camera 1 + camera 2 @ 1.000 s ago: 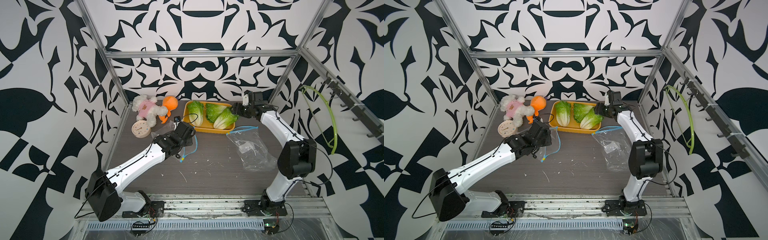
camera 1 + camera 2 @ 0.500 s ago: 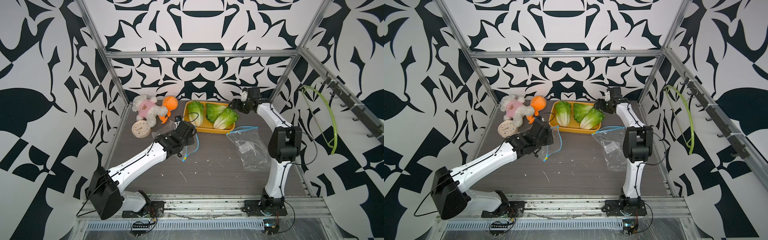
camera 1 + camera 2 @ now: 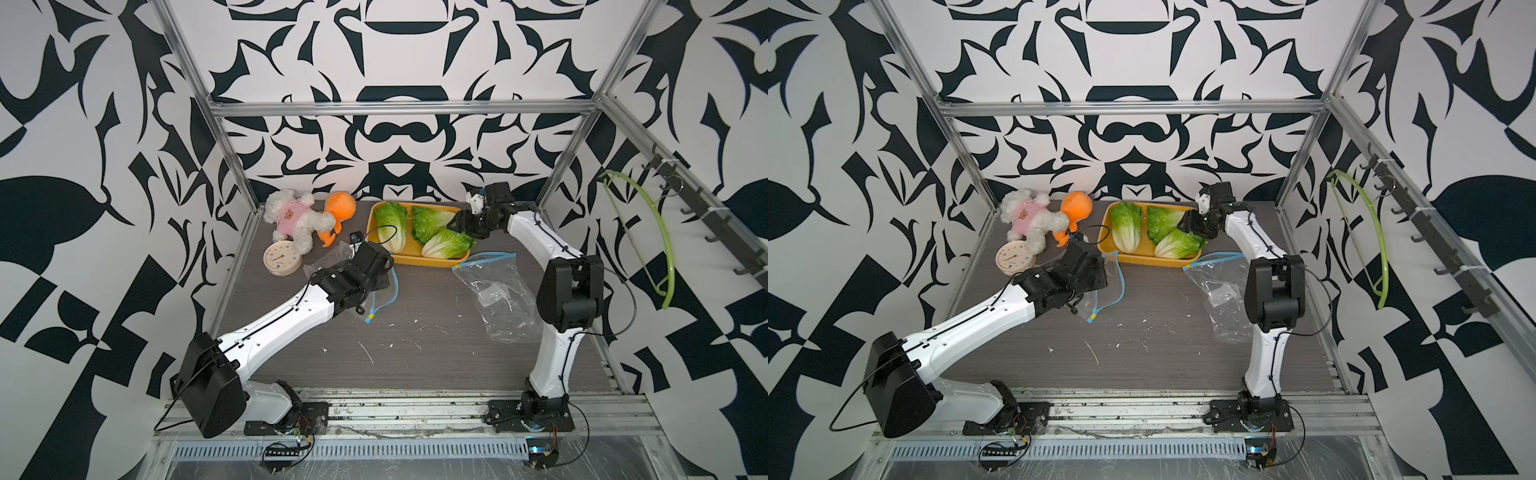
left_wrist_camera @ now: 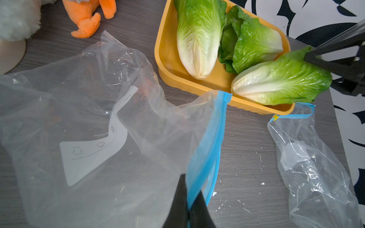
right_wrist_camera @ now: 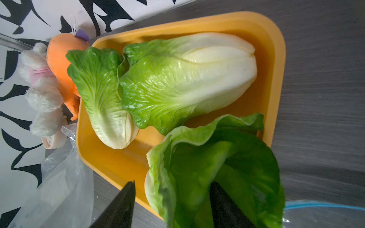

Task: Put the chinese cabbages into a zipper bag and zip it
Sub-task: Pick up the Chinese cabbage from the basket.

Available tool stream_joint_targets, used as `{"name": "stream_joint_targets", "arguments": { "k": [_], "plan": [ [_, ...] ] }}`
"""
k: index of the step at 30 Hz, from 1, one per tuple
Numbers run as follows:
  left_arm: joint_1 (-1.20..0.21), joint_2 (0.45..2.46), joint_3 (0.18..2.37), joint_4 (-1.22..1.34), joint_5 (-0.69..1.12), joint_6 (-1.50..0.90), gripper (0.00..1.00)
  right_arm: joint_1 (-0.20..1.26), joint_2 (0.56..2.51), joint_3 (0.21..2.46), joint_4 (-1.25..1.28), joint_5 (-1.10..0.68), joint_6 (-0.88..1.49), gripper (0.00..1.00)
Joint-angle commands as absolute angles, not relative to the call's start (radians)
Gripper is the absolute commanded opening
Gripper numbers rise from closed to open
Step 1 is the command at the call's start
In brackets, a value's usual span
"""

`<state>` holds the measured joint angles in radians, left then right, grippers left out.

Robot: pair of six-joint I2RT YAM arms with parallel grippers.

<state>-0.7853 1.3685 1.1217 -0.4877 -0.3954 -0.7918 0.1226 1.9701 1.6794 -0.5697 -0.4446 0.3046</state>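
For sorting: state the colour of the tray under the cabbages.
Yellow-orange; the tray shows best in the right wrist view.

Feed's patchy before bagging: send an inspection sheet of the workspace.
Surface: grey wood-grain tabletop, white crumbs scattered.
Job's things: three green-and-white chinese cabbages in a yellow plastic tray; clear zipper bag with blue strip at the left wrist; second clear zipper bag beside the right arm.
Clutter: white plush toy in pink top, orange plush toy, round beige clock, far left.
End effectors: left end effector shut on the first bag's blue strip; right end effector open at the leafy end of the rightmost cabbage.
Cables: black cable loop off the left wrist.
Surroundings: black-and-white patterned walls, aluminium frame, green tube hung at right.
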Motion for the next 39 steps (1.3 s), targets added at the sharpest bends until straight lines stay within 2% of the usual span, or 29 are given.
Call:
{"name": "stream_joint_targets", "arguments": {
  "k": [1, 7, 13, 17, 25, 39],
  "plan": [
    [-0.781, 1.368, 1.145, -0.473, -0.388, -0.804, 0.0, 0.13, 1.909, 1.625, -0.564, -0.47, 0.299, 0.52],
    [-0.781, 1.368, 1.143, -0.461, -0.38, -0.807, 0.0, 0.13, 1.92, 1.605, -0.556, -0.466, 0.299, 0.4],
    [-0.781, 1.369, 1.139, -0.446, -0.374, -0.811, 0.0, 0.13, 1.918, 1.613, -0.538, -0.463, 0.297, 0.13],
    [-0.781, 1.366, 1.138, -0.442, -0.369, -0.813, 0.0, 0.13, 1.901, 1.601, -0.497, -0.476, 0.321, 0.0],
    [-0.781, 1.337, 1.128, -0.44, -0.362, -0.807, 0.0, 0.13, 1.84, 1.593, -0.483, -0.464, 0.346, 0.0],
    [-0.781, 1.309, 1.123, -0.402, -0.271, -0.804, 0.0, 0.134, 1.559, 1.495, -0.5, -0.381, 0.403, 0.0]
  ]
}}
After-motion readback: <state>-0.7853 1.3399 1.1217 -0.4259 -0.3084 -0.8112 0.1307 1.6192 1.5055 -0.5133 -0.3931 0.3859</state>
